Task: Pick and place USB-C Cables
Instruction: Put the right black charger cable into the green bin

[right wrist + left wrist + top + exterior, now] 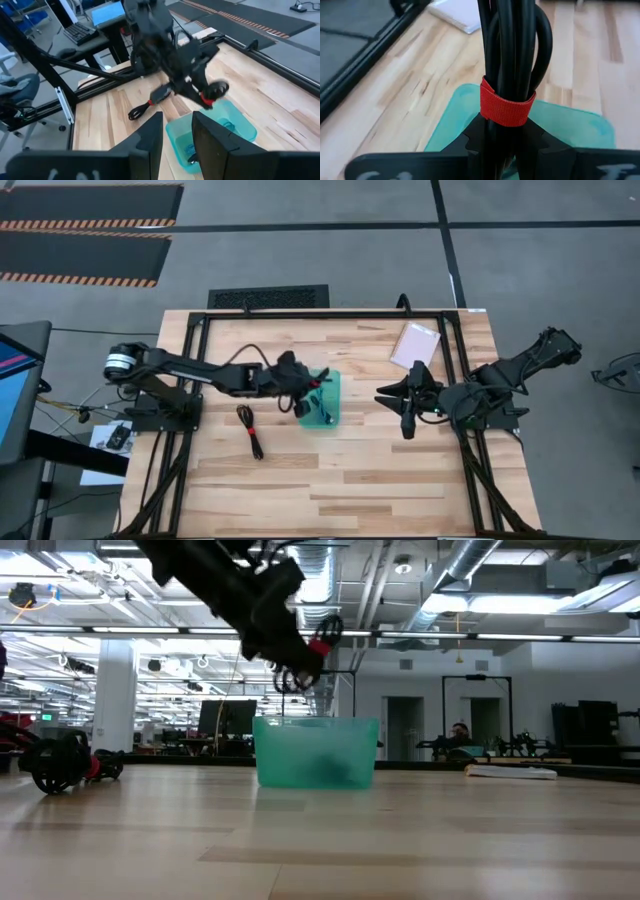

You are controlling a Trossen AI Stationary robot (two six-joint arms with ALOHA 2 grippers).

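A black USB-C cable with a red tie (506, 105) is clamped between the left gripper's (303, 392) fingers, hanging above the teal tray's (268, 755) rim, as the low view shows. The right wrist view alone reveals a blue cable (229, 124) inside the tray. Another black cable (250, 429) lies on the table (380, 480) beside the tray, while the right gripper (410, 418) waits nearby, fingers apart.

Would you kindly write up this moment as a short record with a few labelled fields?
Left pincer: shut on a black cable bundle with a red tie, held above the teal tray
Right pincer: open, waiting to the tray's right, holding nothing
Teal tray contents: at least one teal-blue cable lies inside; anything more is hard to make out
Still on table: one black cable with red tie, left of the tray
Other item: pale flat packet near the far right corner
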